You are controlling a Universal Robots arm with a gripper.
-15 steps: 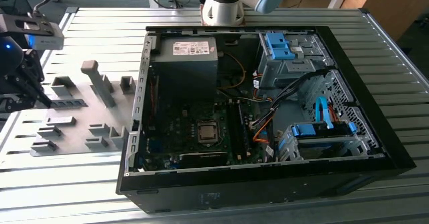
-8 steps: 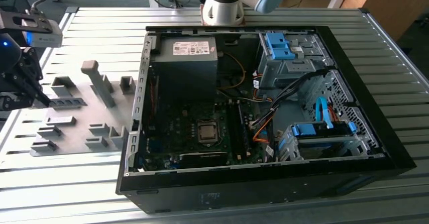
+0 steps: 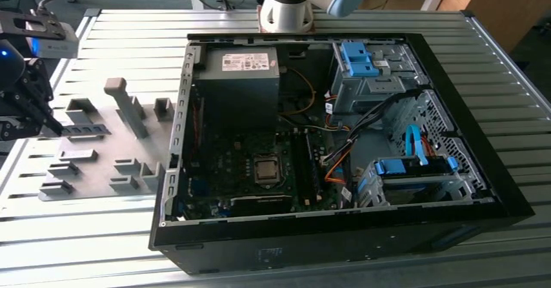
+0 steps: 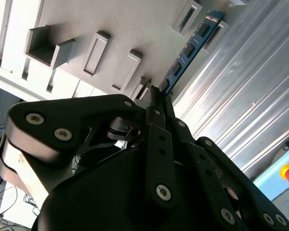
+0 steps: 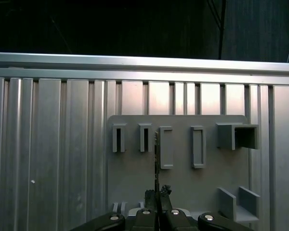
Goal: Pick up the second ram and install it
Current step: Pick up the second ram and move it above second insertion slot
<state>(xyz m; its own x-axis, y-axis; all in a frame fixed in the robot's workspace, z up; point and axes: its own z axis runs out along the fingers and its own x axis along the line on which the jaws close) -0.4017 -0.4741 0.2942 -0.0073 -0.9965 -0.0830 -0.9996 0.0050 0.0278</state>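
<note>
At the exterior view's left, the black metal gripper (image 3: 55, 132) hung above the ribbed silver aluminium table (image 3: 86, 243), over the left part of a flat pale-grey plastic fixture plate (image 3: 97, 162) that carried many small grey rectangular holder blocks. Its jaws were closed tight on one end of the second ram (image 4: 190, 45), a thin, long, narrow blue-green circuit-board strip with dark chips. In the second wrist view the strip stuck straight out from between the fingertips (image 4: 154, 103) and reached on over the plate. In the first wrist view it showed edge-on as a thin dark line between two slotted blocks in a row of four, just beside one of them; whether it touched that block could not be told. Further right on the plate stood a tall grey upright post (image 3: 129, 107). Right of the plate lay an open black computer tower case (image 3: 301, 259) on its side. Inside it, from left to right, were a dark boxy power supply (image 3: 237, 88) with a pale label, a green motherboard (image 3: 219, 165) with a square silver processor socket (image 3: 265, 170), long black memory slots (image 3: 303, 162), a bundle of orange and black cables (image 3: 337, 162), and two blue plastic drive caddies (image 3: 357, 59) in grey metal cages. Behind the case rose the pale grey arm base (image 3: 288, 10).
</note>
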